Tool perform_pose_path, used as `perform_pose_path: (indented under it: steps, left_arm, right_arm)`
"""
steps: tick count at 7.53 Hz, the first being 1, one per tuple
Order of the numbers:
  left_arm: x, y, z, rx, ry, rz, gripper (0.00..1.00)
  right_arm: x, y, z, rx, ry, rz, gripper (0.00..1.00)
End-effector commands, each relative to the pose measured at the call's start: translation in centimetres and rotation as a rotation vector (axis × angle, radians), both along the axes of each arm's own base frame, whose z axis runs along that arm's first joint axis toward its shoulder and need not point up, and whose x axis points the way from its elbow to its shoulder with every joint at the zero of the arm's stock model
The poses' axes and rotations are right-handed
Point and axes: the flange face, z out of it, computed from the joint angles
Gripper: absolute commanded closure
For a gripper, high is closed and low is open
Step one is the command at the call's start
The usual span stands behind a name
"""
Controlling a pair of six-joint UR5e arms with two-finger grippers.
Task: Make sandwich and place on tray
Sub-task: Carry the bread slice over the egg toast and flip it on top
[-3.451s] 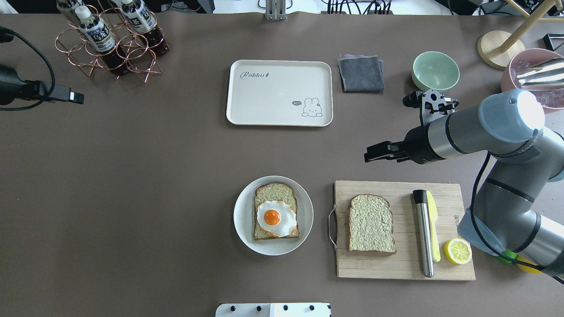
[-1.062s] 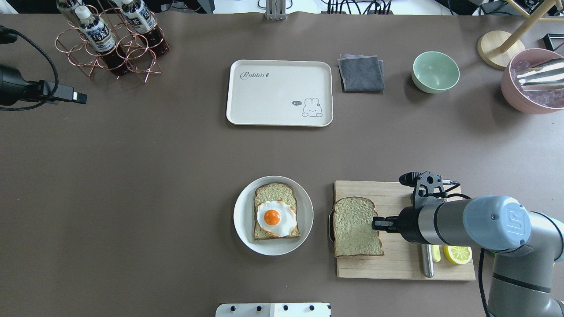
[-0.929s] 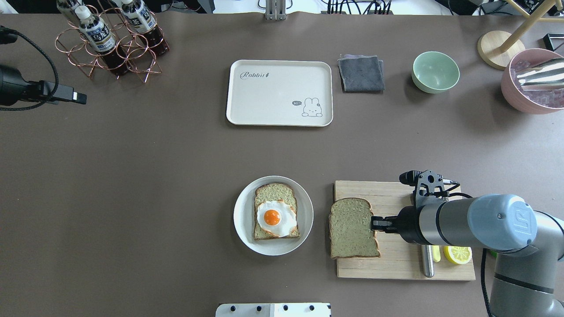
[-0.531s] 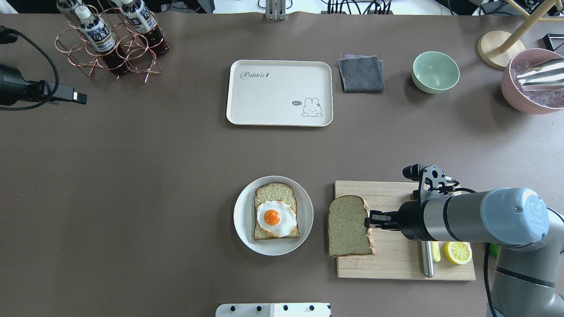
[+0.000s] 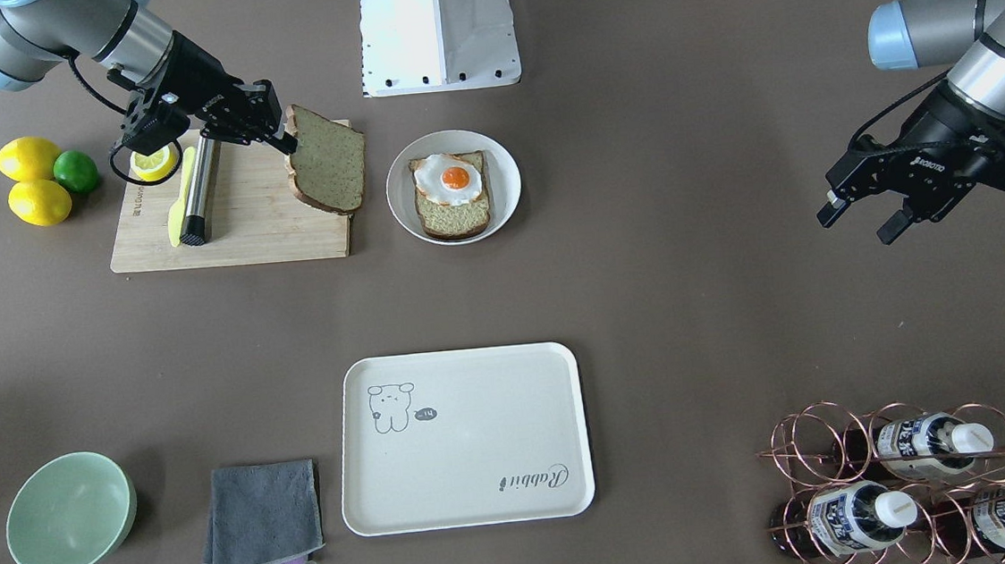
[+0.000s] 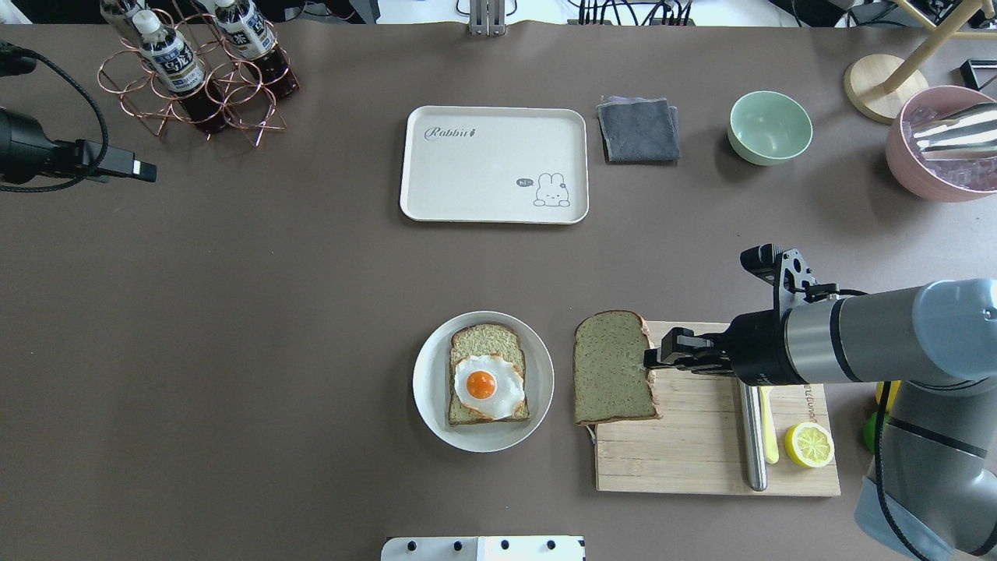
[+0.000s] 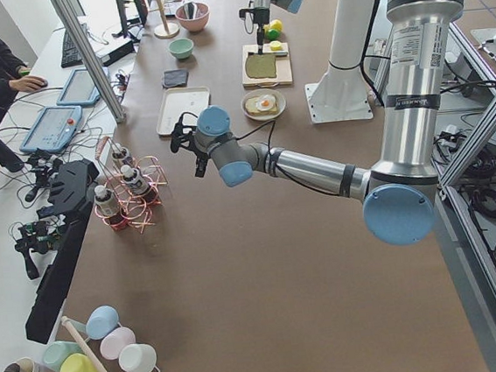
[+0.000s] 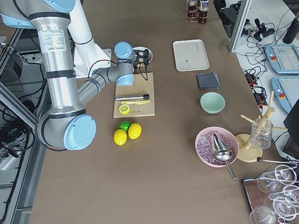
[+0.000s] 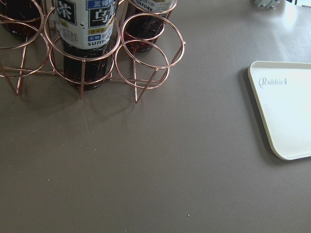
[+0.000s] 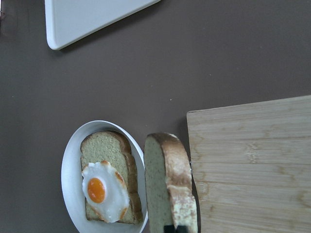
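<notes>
My right gripper point(image 6: 650, 360) is clenched on one crust edge of the top slice point(image 6: 611, 378), holding it lifted and tilted just beside the plate point(image 6: 431, 405), over the near lip of the cutting board point(image 6: 701, 452). On the plate sits the bottom slice point(image 6: 487, 339) with the egg point(image 6: 483, 386); the tray point(image 6: 491, 167) lies well beyond the plate. With so thin an edge pinch, I fear the slice may sag, land skewed or drag the egg off.

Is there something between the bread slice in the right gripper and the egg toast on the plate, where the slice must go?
Nothing visible does. The right gripper holds the bread slice lifted at the edge of the cutting board, and only bare table lies between it and the plate with the egg toast.
</notes>
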Motion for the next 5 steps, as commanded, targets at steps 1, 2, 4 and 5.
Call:
perform_pose_path:
  steps: [1,2,4,5]
  left_arm:
    - [0.2,-0.4,-0.1,-0.001,-0.001,0.0,0.08]
    - [0.2,-0.5,-0.1,-0.001,-0.001,0.0,0.08]
    - [0.7,-1.3,0.6,-0.012,-0.007,0.001,0.08]
    - [0.7,-1.4,0.5,-0.012,-0.007,0.001,0.08]
  right_arm:
    - [-0.7,-1.5,0.9,-0.022,-0.138,0.013,1.0]
    - [-2.0,-2.4,1.5,-0.049,-0.221,0.021,1.0]
    - [-2.4,-2.5,4.2,-0.049,-0.345,0.015,1.0]
    - [-2.9,-1.9,4.4,-0.047,-0.378,0.025,1.0]
